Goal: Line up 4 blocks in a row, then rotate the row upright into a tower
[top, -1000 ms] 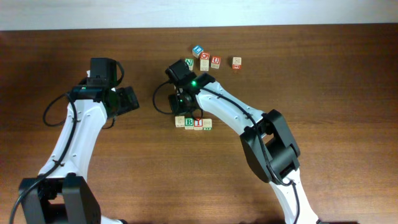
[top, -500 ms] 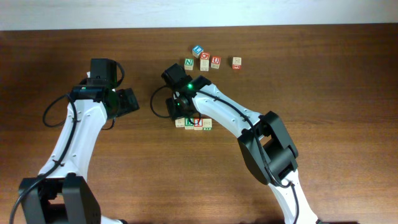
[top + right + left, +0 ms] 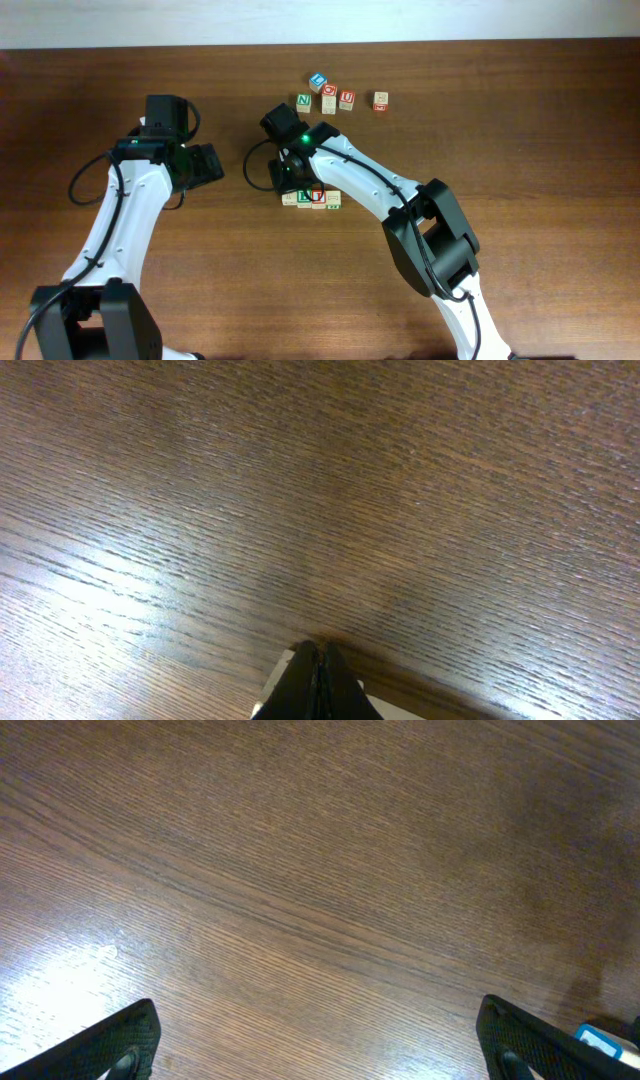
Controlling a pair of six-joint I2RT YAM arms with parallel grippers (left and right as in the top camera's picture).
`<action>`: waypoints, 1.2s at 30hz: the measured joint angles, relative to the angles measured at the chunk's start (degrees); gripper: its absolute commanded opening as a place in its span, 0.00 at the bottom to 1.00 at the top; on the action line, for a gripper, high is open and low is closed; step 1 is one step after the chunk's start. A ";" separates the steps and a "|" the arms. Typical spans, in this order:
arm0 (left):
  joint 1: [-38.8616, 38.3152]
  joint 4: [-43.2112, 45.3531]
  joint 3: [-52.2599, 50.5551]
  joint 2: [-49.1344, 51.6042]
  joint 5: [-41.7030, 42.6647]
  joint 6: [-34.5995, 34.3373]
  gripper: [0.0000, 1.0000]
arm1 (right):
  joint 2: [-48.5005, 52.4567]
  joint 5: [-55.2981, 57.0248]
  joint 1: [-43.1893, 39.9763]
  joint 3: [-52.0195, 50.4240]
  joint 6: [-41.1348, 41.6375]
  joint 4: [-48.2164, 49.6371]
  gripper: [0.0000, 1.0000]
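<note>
Overhead, the wooden table [image 3: 520,120] fills the frame. The left arm [image 3: 120,215] comes up from the lower left, and the right arm [image 3: 390,200] reaches from the lower right toward the centre.

The left gripper [image 3: 205,162] hangs over bare wood left of centre, well apart from every cube. Its wrist view puts its fingertips [image 3: 120,1045] in the two lower corners, spread wide with nothing between them.

The right gripper [image 3: 291,186] is low over the left end of the row of four blocks [image 3: 318,199], just below centre. In the right wrist view its fingers [image 3: 310,690] are pressed into a single point and grip nothing. A pale edge shows beneath the tip, probably a cube, though I cannot tell which.

From left to right the row holds the tan block [image 3: 289,198], the green "B" block [image 3: 304,198], the red-lettered block [image 3: 318,198] and the pale block [image 3: 333,199]. A separate cluster of cubes [image 3: 329,97] sits at upper centre.

The step in hand looks like turning a block at the row's left end by nudging it with the closed tip. The next move calls for a short sideways push at one corner, gentle enough not to scatter its neighbours.
</note>
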 measured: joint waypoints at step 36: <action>0.00 -2.58 -0.04 -4.83 11.23 2.32 0.84 | -5.03 -5.40 -14.05 50.58 -10.19 -50.01 0.04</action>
